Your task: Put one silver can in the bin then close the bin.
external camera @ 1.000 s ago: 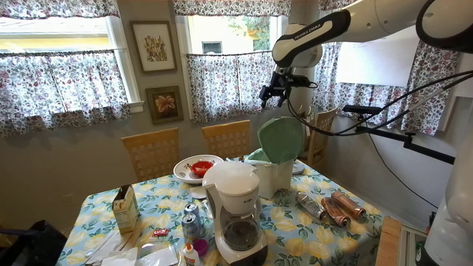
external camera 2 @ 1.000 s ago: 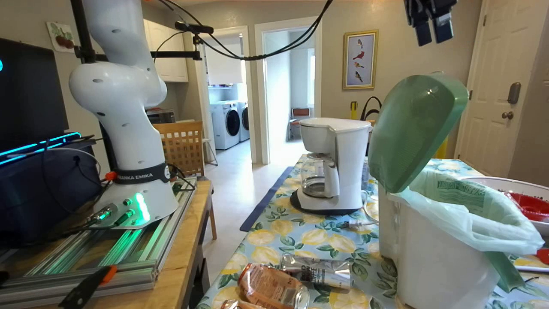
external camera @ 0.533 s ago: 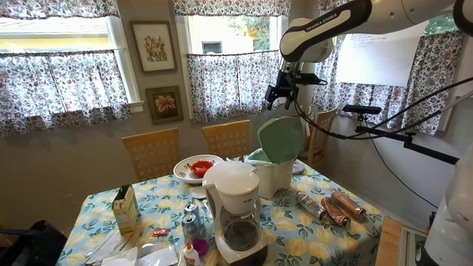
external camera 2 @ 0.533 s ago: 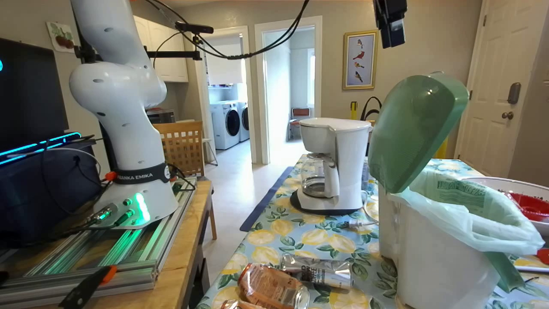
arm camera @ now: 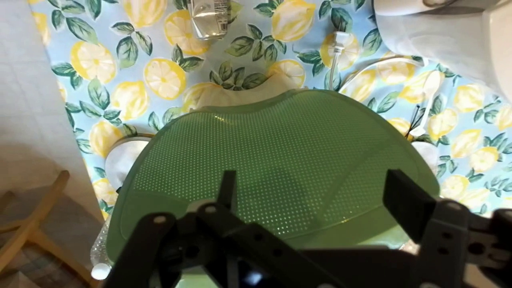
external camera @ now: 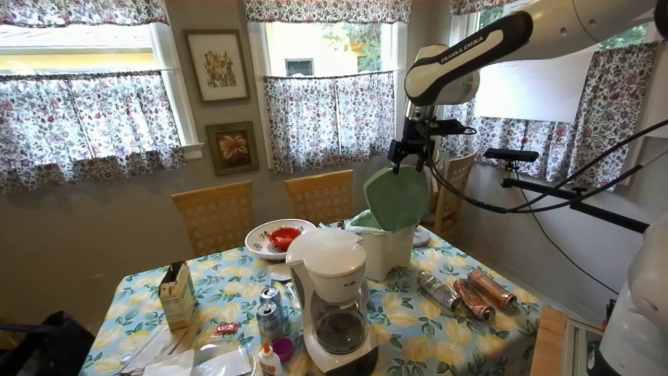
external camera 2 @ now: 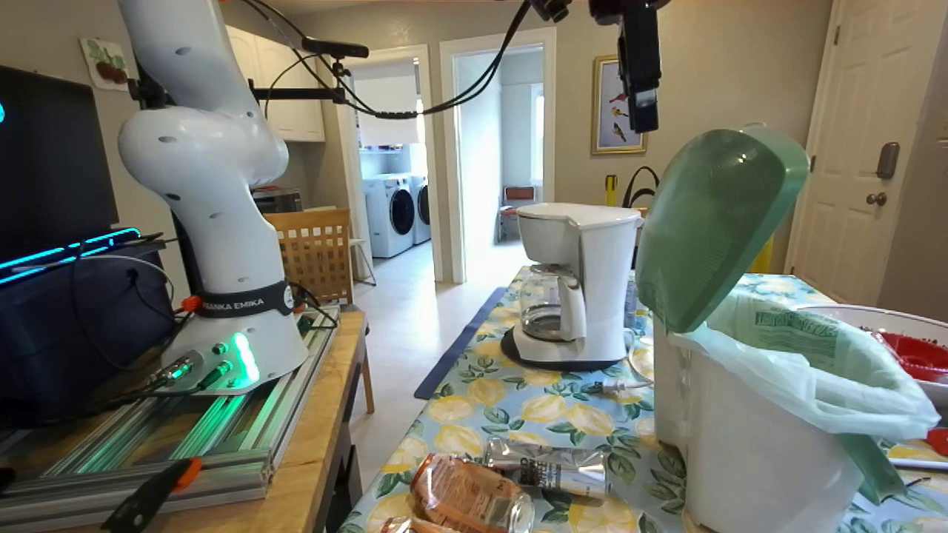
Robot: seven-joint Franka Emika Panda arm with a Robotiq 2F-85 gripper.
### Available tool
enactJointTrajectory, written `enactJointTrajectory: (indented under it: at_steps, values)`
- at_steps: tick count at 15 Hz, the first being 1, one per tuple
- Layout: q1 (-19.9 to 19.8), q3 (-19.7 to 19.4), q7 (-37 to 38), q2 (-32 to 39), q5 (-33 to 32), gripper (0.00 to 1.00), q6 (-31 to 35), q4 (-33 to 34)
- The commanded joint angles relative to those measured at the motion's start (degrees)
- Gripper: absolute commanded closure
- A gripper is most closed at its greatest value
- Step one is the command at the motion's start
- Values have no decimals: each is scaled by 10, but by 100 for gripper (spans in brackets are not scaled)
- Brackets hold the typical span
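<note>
In an exterior view, the white bin (external camera: pixel 394 248) stands on a lemon-print tablecloth (external camera: pixel 399 308), its green lid (external camera: pixel 397 201) tipped up and a pale liner (external camera: pixel 360 223) showing at the mouth. A white bowl (external camera: pixel 255 243) holds a smaller red bowl (external camera: pixel 285 238); the coffee maker (external camera: pixel 326 250) carries a glass jug (external camera: pixel 340 329). Two upright blue cans (external camera: pixel 269 324) stand between the coffee maker and a carton (external camera: pixel 176 300). The silver can (external camera: pixel 438 290) lies on its side on the cloth, outside the bin, just beside two reddish-brown cans (external camera: pixel 490 289). The gripper (external camera: pixel 408 168) overlaps the top of the raised lid, its jaws parted. In an exterior view, wall (external camera 2: pixel 726 66) shows between the fingertips (external camera 2: pixel 641 111) and the lid, so the two are apart; the fingers line up there, and their spread cannot be read. The liner folds over the bin's rim, with print on its inner side, but the bottom is hidden. Dark lettering shows on the silver can, and the arm's base (external camera 2: pixel 229 340) glows green. In the wrist view, the fingers (arm camera: pixel 229 188) are wide apart, the gripper released, the lid below. The lid covers the bin's mouth, and only an end of the silver can shows at the top edge. A white plug (arm camera: pixel 341 38) and a white spoon-shaped utensil (arm camera: pixel 430 86) lie on the cloth.
</note>
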Motion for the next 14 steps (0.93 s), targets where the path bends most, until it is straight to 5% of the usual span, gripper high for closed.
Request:
enactJointTrajectory:
  at_steps: [1, 10, 14]
  values:
    - [-3, 2, -3, -6, -29, 32, 77, -43]
    - [-6, 8, -7, 11, -125, 96, 285, -117]
    - [-10, 7, -3, 10, -153, 100, 339, -126]
